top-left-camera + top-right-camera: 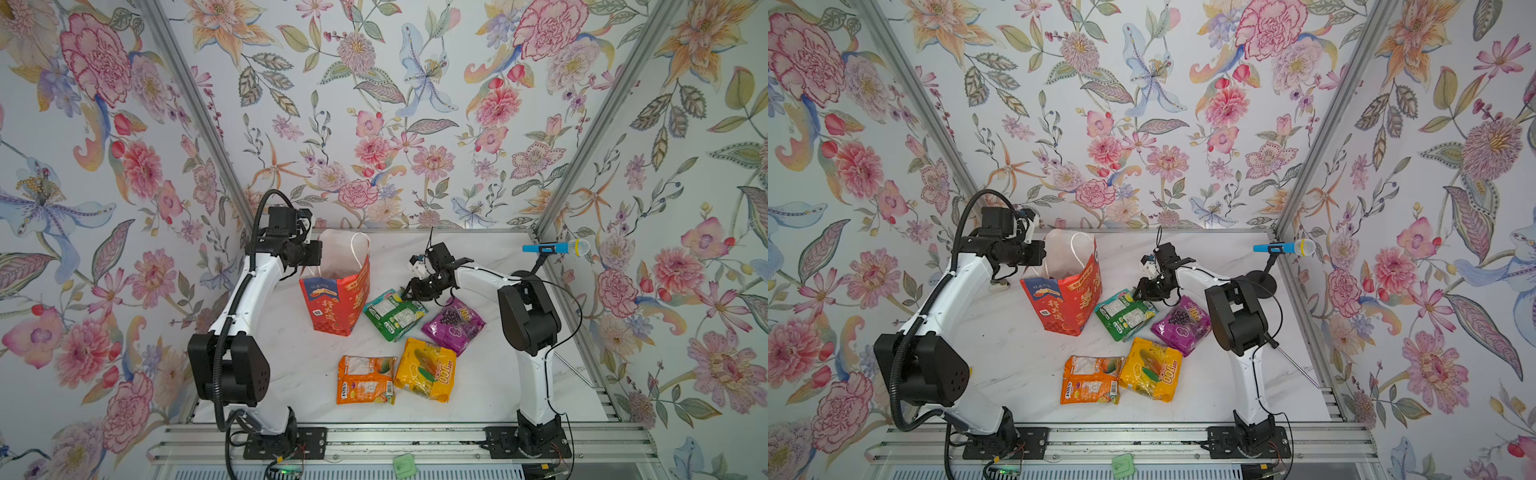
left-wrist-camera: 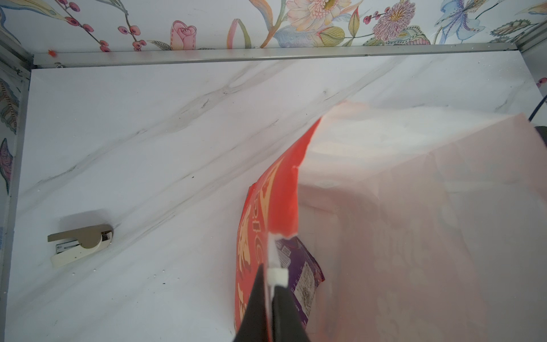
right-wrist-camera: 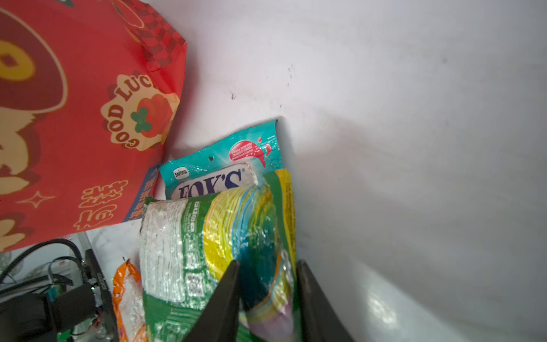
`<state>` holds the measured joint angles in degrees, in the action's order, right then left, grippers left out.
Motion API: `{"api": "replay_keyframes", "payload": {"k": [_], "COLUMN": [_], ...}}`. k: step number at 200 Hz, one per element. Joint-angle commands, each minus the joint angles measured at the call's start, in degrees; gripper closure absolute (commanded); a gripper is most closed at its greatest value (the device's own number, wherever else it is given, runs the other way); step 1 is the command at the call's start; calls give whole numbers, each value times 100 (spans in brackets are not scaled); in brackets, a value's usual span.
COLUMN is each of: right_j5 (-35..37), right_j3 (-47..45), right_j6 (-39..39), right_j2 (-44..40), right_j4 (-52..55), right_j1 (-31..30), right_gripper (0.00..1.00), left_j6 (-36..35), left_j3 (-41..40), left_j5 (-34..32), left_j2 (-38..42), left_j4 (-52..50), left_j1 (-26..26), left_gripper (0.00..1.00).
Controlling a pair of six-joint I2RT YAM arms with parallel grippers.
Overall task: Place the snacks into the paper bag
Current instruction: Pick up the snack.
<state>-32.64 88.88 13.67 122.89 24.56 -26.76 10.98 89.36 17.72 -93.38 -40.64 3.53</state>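
Right gripper narrow, pinching green packet; left gripper clamps paper bag rim. Lift high before swinging over.

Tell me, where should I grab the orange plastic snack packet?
Probably pinch the orange plastic packet by the edge farthest from the yellow plastic packet, from above: it lies flat on the white table, and the yellow one crowds its other side.

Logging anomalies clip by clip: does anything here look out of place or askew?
A stapler lies on the table near the paper bag, and a blue microphone stands at the table's edge; neither belongs to the task. Nothing looks spilled or torn.
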Motion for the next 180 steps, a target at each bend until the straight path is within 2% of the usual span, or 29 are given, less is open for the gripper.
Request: {"api": "replay_keyframes", "payload": {"k": [1, 7, 48, 126, 163, 180], "right_j5": [-5, -5, 109, 1067, 2326, 3289], "right_j3": [-10, 0, 204, 1010, 1867, 2299], "right_j6": [121, 158, 443, 671, 422, 62], "right_j2": [-30, -109, -805, -2166, -2508, -2513], "right_j4": [-59, -105, -232, -136, 22, 128], "right_j1": [12, 26, 40, -150, -461, -690], "right_gripper": [94, 100, 100, 100, 100, 100], "left_j6": [62, 62, 62, 31, 70, 92], "left_j3": [-69, -55, -26, -22, -57, -52], "left_j5": [4, 3, -31, -87, -6, 34], "left_j2": [-3, -2, 4, 30, 4, 4], "left_j4": [83, 79, 49, 26, 104, 134], "left_j1": [-11, -23, -19, -15, -19, -8], "left_gripper": [100, 100, 100, 100, 100, 100]}}
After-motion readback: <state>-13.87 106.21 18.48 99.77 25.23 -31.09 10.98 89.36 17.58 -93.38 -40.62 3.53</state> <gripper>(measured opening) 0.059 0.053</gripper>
